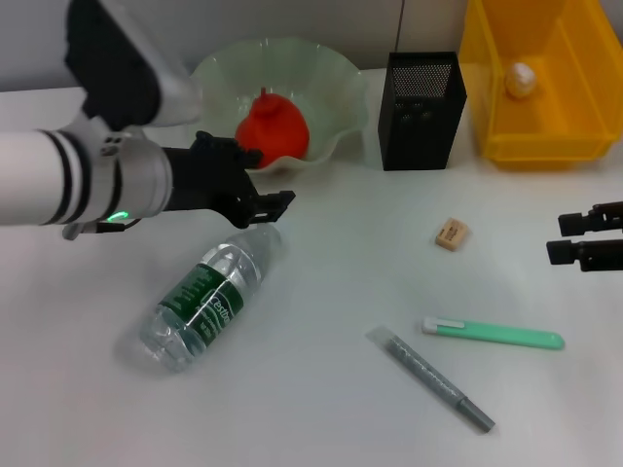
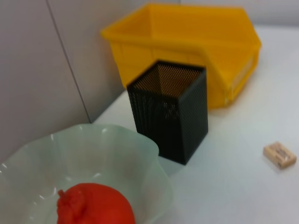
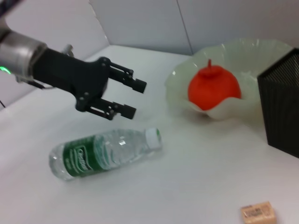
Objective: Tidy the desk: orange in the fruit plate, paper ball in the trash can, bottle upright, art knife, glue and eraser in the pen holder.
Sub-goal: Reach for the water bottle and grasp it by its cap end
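One bottle, lying flat on the table: light, smooth, likely slippery; I'd grip mid-body. Left pincer open, empty, just above its cap; right pincer parked, state unclear.

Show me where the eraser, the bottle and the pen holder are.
eraser (image 1: pixel 452 233), head view, on its printed top face.
bottle (image 1: pixel 209 296), head view, on its green label.
pen holder (image 1: pixel 421 125), head view, on its front mesh wall.

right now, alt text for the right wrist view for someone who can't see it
The left gripper, fingers open, hovers just above the cap end of the bottle lying on its side on the white desk. Behind it the orange sits in the fruit plate, beside the pen holder; the eraser lies nearer the camera.
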Robot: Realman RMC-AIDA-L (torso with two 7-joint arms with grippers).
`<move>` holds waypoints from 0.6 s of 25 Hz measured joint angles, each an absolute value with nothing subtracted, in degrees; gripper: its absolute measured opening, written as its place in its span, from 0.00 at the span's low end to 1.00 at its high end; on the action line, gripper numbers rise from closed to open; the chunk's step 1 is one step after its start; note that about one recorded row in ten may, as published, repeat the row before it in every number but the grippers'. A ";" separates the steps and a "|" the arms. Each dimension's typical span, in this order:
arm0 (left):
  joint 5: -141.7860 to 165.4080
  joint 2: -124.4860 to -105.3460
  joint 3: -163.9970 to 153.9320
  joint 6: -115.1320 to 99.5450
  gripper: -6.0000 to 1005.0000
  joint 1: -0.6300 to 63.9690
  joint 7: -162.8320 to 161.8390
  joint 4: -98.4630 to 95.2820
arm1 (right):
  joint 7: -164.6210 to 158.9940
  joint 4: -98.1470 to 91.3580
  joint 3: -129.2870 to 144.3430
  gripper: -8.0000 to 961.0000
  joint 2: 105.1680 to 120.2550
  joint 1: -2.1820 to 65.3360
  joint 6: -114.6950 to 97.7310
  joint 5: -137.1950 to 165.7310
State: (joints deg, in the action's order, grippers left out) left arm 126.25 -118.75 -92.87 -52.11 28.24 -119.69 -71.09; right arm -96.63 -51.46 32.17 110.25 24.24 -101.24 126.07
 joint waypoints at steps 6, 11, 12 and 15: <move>134.51 -118.77 -94.01 -56.66 0.61 32.46 -129.99 -73.39 | -93.36 -47.08 32.16 0.60 110.20 24.95 -97.48 127.16; 137.10 -118.97 -95.58 -59.97 0.61 35.43 -136.93 -73.78 | -91.50 -45.66 32.11 0.59 109.97 25.03 -95.44 127.18; 137.10 -118.97 -95.58 -59.97 0.60 35.43 -136.93 -73.78 | -91.16 -45.53 32.11 0.58 109.96 25.06 -95.27 127.18; 140.94 -119.11 -96.30 -62.43 0.60 38.13 -142.98 -72.11 | -90.02 -45.03 32.10 0.58 109.97 25.20 -94.98 127.18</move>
State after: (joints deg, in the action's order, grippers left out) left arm 140.94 -119.11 -96.30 -62.43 38.13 -142.98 -72.11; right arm -90.02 -45.03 32.10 109.97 25.20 -94.98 127.18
